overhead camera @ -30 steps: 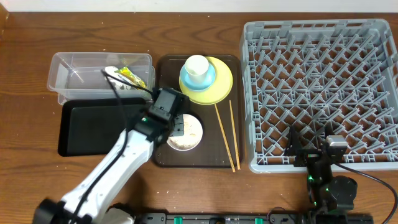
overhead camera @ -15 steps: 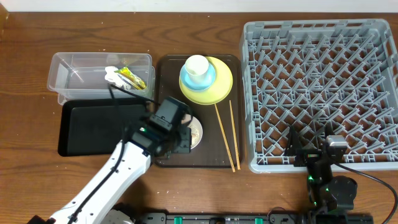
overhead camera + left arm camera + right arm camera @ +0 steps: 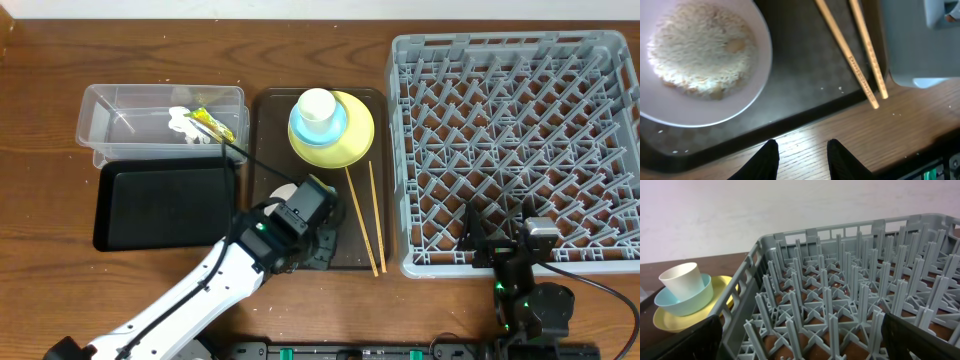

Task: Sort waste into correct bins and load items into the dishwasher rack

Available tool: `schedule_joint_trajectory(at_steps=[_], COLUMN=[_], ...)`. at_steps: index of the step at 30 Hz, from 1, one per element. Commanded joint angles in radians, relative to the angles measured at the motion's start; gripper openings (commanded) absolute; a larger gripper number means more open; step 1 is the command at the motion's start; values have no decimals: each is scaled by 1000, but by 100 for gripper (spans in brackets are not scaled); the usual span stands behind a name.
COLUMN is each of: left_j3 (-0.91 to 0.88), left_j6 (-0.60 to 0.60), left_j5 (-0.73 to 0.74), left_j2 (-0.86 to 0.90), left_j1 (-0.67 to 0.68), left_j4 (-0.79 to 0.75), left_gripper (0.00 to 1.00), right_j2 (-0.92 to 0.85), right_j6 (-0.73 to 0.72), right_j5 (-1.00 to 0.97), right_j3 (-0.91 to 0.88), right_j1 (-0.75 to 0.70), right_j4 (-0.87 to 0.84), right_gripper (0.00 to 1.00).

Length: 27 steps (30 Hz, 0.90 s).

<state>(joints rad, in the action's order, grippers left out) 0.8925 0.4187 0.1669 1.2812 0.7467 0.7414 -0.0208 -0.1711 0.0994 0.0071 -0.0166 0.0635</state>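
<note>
White bowl (image 3: 747, 95): on the brown serving tray (image 3: 805, 85), heaped with rice scraps (image 3: 700, 50), up and to the left of my left fingers. From overhead my arm hides nearly all of it.
Left gripper (image 3: 802, 162): fingers a little apart with nothing between them, hovering over the tray's front lip, clear of the bowl.
Bowl risk: the rim looks thin and smooth and the load is loose. An off-centre pinch or a tilt on the lift would likely scatter rice on the tray or table.
Chopsticks (image 3: 850, 55): side by side just right of the bowl, ends overhanging the front lip. A sideways swing of my wrist could roll them off.
Right gripper (image 3: 495, 240): spread wide, empty, at the near edge of the dishwasher rack (image 3: 397, 150).
Stack: white cup (image 3: 316, 105) in the blue bowl (image 3: 300, 130) on the yellow plate (image 3: 355, 140). My forearm passing over could topple the cup.
Bins: the clear tub (image 3: 110, 105) holds the tissue (image 3: 180, 120) and wrapper (image 3: 210, 125), and the black tray (image 3: 160, 205) sits just in front. A sloppy pour could straddle both.
Rack risk: racking the bowl unemptied would drop rice through the lattice.
</note>
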Motion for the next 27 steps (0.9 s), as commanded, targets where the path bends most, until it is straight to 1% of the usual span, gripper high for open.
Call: schedule_joint_trajectory(at_steps=[1, 8, 14, 16, 19, 27], left_j3=[6, 6, 6, 6, 6, 6], left_j6=[5, 9, 50, 51, 52, 51], left_j5=[-2, -2, -3, -42, -154, -240], left_j2=[15, 16, 62, 85, 106, 134], left_j1=[10, 6, 19, 19, 18, 18], left_j4=[-11, -84, -100, -100, -105, -203], left_gripper=[40, 41, 40, 40, 40, 40], right_j2=[0, 0, 0, 0, 0, 0], right_j6=[15, 15, 15, 15, 15, 15], right_j5=[-2, -2, -2, -2, -2, -2], right_j3=[-2, -2, -2, -2, -2, -2], right_j1=[-10, -10, -10, -10, -10, -10], right_j4=[4, 3, 3, 4, 3, 4], right_gripper=[99, 99, 99, 99, 99, 99])
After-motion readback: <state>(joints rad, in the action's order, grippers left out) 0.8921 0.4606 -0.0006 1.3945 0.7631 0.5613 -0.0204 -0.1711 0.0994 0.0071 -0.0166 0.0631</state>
